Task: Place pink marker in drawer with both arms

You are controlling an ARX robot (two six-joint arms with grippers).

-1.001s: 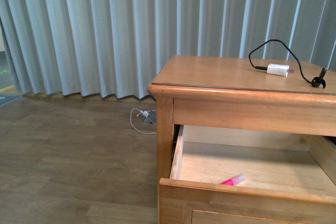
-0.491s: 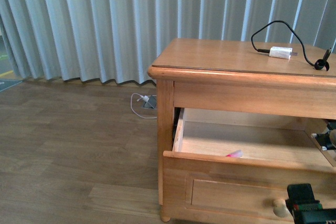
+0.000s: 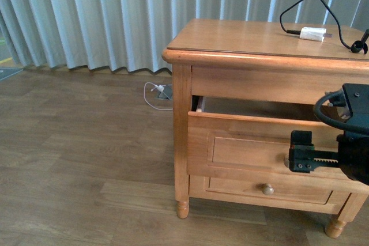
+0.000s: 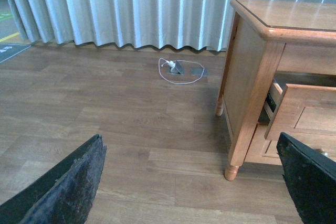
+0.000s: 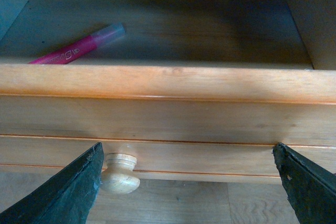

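The pink marker (image 5: 79, 48) lies inside the drawer (image 5: 168, 85); the right gripper (image 5: 186, 190), jaws apart, faces its front beside the knob (image 5: 120, 172). Press squarely, centred, so it slides shut straight

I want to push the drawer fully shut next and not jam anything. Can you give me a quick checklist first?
1. Pink marker lies flat inside the drawer: ok.
2. Nothing overhangs the drawer's front edge: ok.
3. Right gripper open, holding nothing: ok.
4. Right gripper faces the drawer front beside the knob: ok.
5. Left gripper open, off to the side of the drawer: ok.
6. Drawer sits square on its runners: cannot tell.
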